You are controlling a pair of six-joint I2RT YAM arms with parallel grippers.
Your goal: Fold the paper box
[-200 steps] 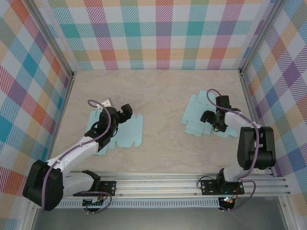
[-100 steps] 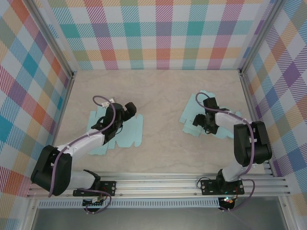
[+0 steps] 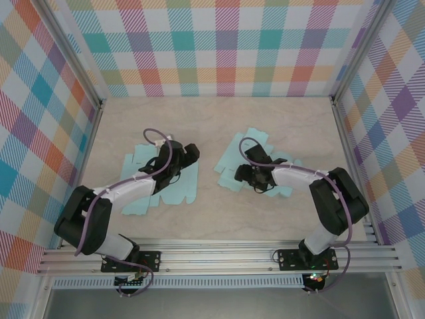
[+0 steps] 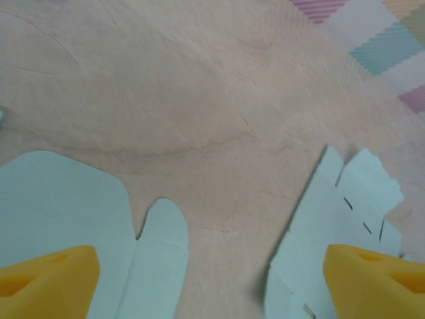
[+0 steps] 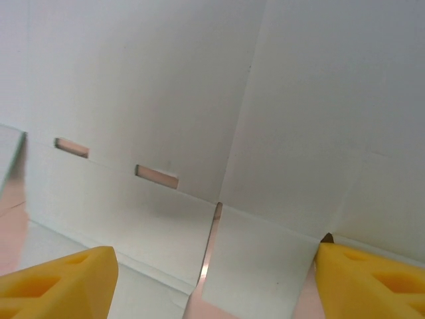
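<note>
- Left jaws stand wide apart with nothing between them; the yellow fingertips point(image 4: 48, 282) sit at the lower corners of the left wrist view.
- Under them lies the right edge of the left paper box blank point(image 3: 182, 183), flat and unfolded, its rounded tabs facing bare table point(image 3: 219, 119).
- Right jaws are also apart, clamped on nothing, with their yellow fingertips point(image 5: 56, 282) low over pale card.
- That card is the right paper box blank point(image 3: 229, 169), flat near the table's middle, with two small slots showing in the right wrist view.
- The two blanks lie near each other, with a strip of table between them.
</note>
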